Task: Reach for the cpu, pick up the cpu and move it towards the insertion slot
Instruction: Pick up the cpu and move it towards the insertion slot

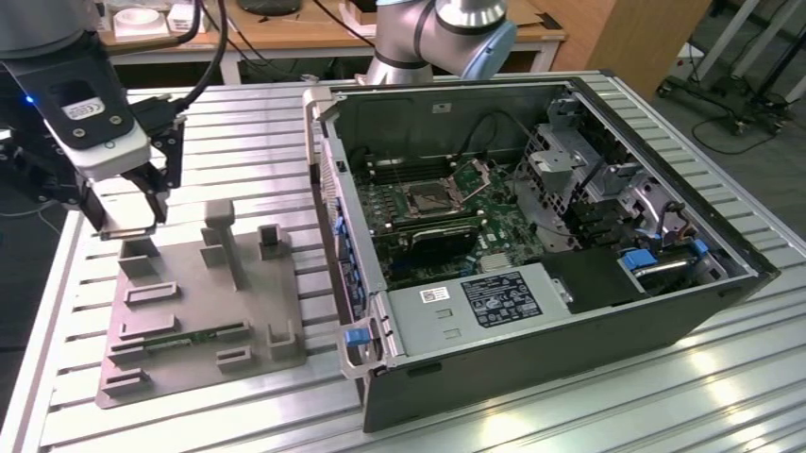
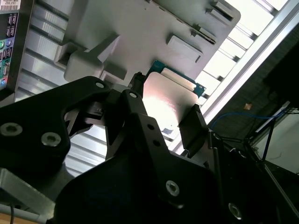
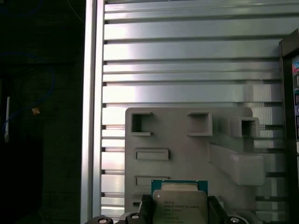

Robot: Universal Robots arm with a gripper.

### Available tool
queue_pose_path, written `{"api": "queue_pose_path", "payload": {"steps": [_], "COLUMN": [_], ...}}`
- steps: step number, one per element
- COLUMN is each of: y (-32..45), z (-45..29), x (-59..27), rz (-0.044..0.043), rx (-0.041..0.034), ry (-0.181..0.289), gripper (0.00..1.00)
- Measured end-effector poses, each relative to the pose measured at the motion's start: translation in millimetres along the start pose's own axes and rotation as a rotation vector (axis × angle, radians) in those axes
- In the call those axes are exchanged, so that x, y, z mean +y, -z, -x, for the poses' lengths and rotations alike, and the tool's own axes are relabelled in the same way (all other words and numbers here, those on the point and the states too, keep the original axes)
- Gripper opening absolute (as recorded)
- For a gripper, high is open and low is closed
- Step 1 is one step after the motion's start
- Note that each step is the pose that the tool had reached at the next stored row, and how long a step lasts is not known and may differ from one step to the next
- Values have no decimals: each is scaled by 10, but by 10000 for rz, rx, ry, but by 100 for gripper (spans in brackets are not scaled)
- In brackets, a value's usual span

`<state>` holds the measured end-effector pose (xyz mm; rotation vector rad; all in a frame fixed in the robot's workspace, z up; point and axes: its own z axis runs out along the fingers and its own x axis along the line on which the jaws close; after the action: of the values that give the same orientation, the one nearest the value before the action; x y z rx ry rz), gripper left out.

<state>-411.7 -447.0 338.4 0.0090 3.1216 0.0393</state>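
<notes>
The cpu (image 1: 127, 213) is a pale silver square chip with a green-edged underside, and it sits between the fingers of my gripper (image 1: 126, 219). It hangs a little above the far corner of the grey holder tray (image 1: 202, 311), on the exterior view's left. In both wrist views the black fingers (image 2: 191, 126) press on opposite edges of the cpu (image 2: 168, 100) (image 3: 180, 203), with the gripper (image 3: 180, 210) shut on it. The insertion slot (image 1: 424, 198) lies inside the open computer case, its metal plate hinged up, well off to the exterior view's right of the gripper.
The open computer case (image 1: 542, 283) stands on the slatted metal table (image 1: 252, 123), its tall side wall (image 1: 330, 189) between the tray and the board. A green memory stick (image 1: 189, 335) lies in the tray. The table's edge (image 3: 91, 116) runs close beside the tray.
</notes>
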Motion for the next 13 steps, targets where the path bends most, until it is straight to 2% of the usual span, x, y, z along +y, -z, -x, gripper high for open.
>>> {"api": "queue_pose_path", "payload": {"steps": [13], "y": [13], "z": [64], "x": [1], "rz": [-1], "rx": [1], "ry": [0], "gripper": [54]}}
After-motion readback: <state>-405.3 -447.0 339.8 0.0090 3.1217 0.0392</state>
